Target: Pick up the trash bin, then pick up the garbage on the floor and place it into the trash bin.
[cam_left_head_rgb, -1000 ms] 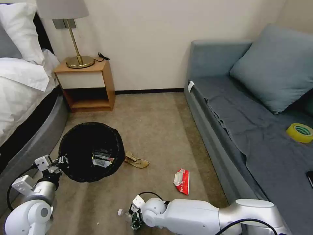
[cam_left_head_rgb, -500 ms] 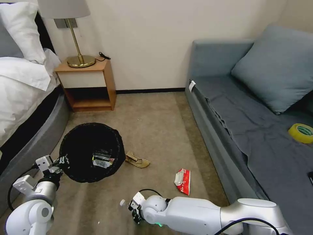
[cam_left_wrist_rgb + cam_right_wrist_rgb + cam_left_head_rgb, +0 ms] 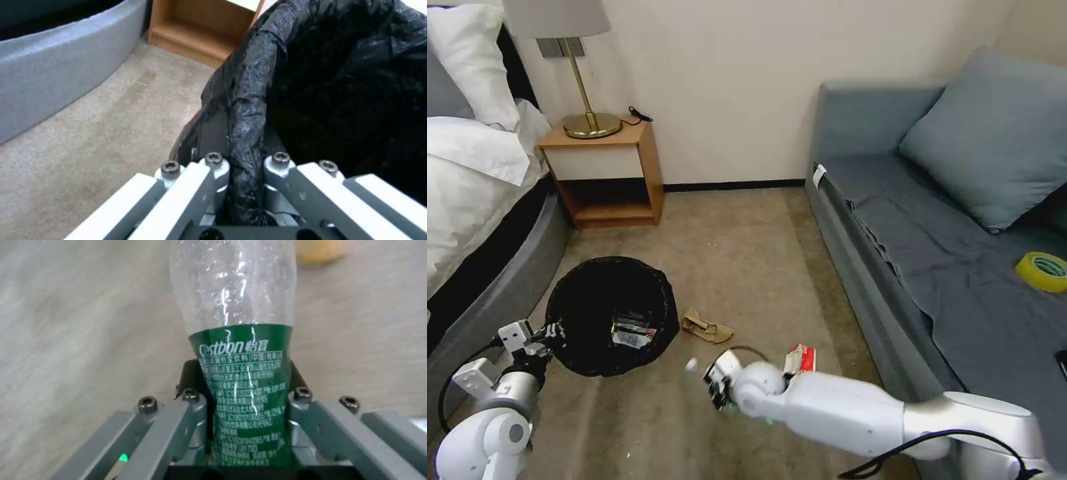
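The trash bin [image 3: 607, 313], lined with a black bag, hangs just off the carpet at the left. My left gripper [image 3: 550, 331] is shut on its left rim [image 3: 249, 116]. A shiny wrapper [image 3: 630, 333] lies inside it. My right gripper [image 3: 715, 383] is shut on the clear bottle with the green label [image 3: 242, 373], held above the carpet right of the bin, its cap [image 3: 692, 365] pointing toward the bin. The crumpled tan paper [image 3: 707, 328] lies on the floor beside the bin. The red-and-white packet [image 3: 800, 357] is partly hidden behind my right arm.
A bed [image 3: 487, 267] runs along the left and a wooden nightstand [image 3: 607, 173] with a lamp stands at the back. The grey sofa [image 3: 934, 267] lines the right, carrying a yellow tape roll [image 3: 1042, 271]. Open carpet lies between them.
My right gripper has lifted the bottle off the floor and carried it forward, toward the bin. The bin in my left gripper has shifted only slightly.
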{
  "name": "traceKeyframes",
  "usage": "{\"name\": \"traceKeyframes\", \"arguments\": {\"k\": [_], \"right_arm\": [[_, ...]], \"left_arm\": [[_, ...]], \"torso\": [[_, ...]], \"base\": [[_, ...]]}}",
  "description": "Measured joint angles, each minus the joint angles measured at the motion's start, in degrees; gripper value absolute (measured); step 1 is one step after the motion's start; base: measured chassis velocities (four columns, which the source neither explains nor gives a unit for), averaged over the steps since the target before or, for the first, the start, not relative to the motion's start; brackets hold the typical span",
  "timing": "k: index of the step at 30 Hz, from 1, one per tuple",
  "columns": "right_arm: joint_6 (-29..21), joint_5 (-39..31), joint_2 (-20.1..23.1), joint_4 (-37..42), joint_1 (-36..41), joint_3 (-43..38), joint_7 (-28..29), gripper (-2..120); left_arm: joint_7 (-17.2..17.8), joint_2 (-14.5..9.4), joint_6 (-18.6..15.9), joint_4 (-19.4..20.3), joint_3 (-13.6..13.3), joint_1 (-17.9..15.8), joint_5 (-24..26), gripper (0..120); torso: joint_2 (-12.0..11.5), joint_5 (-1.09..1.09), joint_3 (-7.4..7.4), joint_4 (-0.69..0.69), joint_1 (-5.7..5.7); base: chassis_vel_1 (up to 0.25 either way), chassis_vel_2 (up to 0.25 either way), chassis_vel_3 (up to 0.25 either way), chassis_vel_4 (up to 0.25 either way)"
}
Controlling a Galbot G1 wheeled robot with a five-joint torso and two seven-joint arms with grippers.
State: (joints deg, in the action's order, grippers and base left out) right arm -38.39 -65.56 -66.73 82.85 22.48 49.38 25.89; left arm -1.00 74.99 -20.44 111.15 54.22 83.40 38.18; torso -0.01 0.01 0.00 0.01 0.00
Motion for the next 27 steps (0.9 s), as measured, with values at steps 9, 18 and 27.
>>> {"name": "traceKeyframes", "arguments": {"k": [9, 18, 27], "right_arm": [[-0.31, 0.17, 5.92, 4.07, -2.12, -7.37, 2.63, 18], [1.17, -2.99, 9.67, 14.46, -7.91, -12.38, 3.30, 18], [6.21, -5.25, 3.29, 19.18, -11.55, -10.48, 3.18, 18]], "left_arm": [[0.30, -1.42, -0.44, 0.02, -0.86, -0.15, 0.21, 4], [0.90, -1.43, -1.16, 0.44, -3.17, -0.33, -0.16, 4], [1.07, -0.43, -1.35, 0.52, -3.72, 0.10, -0.47, 4]], "torso": [[0.00, 0.00, 0.00, -0.01, 0.00], [0.00, -0.01, 0.00, -0.01, 0.00], [0.00, -0.02, 0.00, -0.01, 0.00]], "base": [[0.000, 0.000, 0.000, 0.000], [0.000, 0.000, 0.000, 0.000], [0.000, 0.000, 0.000, 0.000]]}}
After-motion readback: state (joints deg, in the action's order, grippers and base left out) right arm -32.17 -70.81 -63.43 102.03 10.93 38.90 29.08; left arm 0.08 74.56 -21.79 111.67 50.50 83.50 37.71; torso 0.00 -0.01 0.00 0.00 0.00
